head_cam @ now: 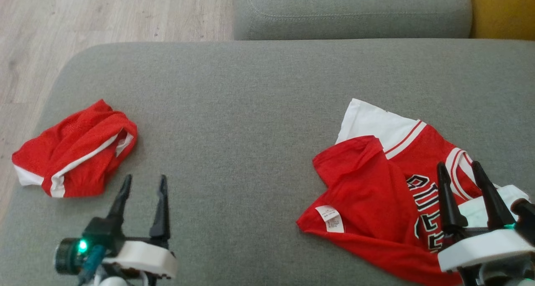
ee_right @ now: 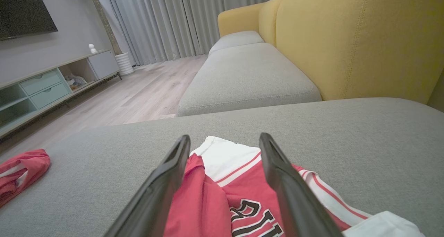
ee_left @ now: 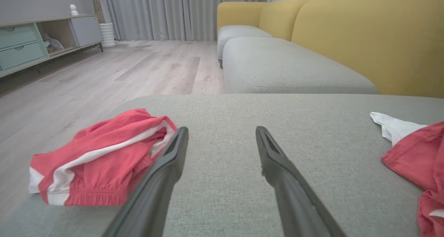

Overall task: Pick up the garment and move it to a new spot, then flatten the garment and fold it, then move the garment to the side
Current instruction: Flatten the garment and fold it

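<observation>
Two red garments lie on the grey sofa cushion [head_cam: 250, 89]. Crumpled red shorts [head_cam: 75, 148] with white stripes sit near its left edge. A red jersey [head_cam: 368, 185] with white sleeves and black lettering lies rumpled at the right, partly turned over with a label showing. My left gripper [head_cam: 145, 178] hovers open just right of the shorts [ee_left: 104, 160], touching nothing. My right gripper [head_cam: 458, 164] is open above the jersey's lettered part [ee_right: 208, 195], nothing between its fingers. In the wrist views each gripper stands open: left [ee_left: 222, 130], right [ee_right: 225, 136].
A second grey cushion [head_cam: 351, 10] adjoins at the back, and the yellow backrest [head_cam: 501, 10] runs along the right. Wooden floor [head_cam: 83, 14] lies beyond the cushion's left edge. A low cabinet [ee_left: 31, 43] stands far across the room.
</observation>
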Available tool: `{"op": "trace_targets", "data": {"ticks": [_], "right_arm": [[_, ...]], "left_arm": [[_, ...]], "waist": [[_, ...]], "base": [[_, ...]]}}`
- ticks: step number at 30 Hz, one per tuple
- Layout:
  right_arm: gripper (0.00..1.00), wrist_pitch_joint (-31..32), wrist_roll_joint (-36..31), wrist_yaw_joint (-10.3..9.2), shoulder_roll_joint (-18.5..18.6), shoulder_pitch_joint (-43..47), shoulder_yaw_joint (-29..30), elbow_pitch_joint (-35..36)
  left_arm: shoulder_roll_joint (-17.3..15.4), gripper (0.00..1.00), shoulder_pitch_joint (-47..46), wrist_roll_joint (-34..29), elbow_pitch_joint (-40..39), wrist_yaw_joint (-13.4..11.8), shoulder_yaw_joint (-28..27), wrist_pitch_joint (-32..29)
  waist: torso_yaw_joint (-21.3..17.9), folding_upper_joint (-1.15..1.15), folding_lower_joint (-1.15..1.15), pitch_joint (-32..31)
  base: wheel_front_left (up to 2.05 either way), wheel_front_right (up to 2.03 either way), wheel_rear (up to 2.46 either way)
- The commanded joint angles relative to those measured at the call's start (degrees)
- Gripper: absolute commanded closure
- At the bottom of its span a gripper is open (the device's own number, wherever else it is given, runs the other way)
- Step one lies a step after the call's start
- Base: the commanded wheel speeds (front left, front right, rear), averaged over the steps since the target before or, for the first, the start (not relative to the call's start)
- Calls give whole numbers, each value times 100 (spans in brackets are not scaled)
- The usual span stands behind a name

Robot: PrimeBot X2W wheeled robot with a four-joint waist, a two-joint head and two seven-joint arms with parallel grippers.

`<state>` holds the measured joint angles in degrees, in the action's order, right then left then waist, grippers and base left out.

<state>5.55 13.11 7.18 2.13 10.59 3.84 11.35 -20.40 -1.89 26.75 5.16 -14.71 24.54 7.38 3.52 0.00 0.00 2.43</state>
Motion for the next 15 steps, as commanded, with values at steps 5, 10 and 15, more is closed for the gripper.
{"op": "trace_targets", "data": {"ticks": [5, 10, 15], "right_arm": [[0, 40, 51, 31, 75, -198, -156, 272], [0, 75, 12, 31, 75, -352, -159, 301], [0, 65, -4, 31, 75, -570, -151, 300]], "left_arm": [[78, 0, -945, -242, -237, 443, 473, -358], [548, 0, -1710, -409, -40, 933, 1129, -659], [1264, 0, -2588, -489, 678, 1567, 1816, -897]], "waist": [[-46, 0, 0, 253], [-179, 0, 0, 554], [-429, 0, 0, 954]], "base": [[0, 0, 0], [0, 0, 0], [0, 0, 0]]}}
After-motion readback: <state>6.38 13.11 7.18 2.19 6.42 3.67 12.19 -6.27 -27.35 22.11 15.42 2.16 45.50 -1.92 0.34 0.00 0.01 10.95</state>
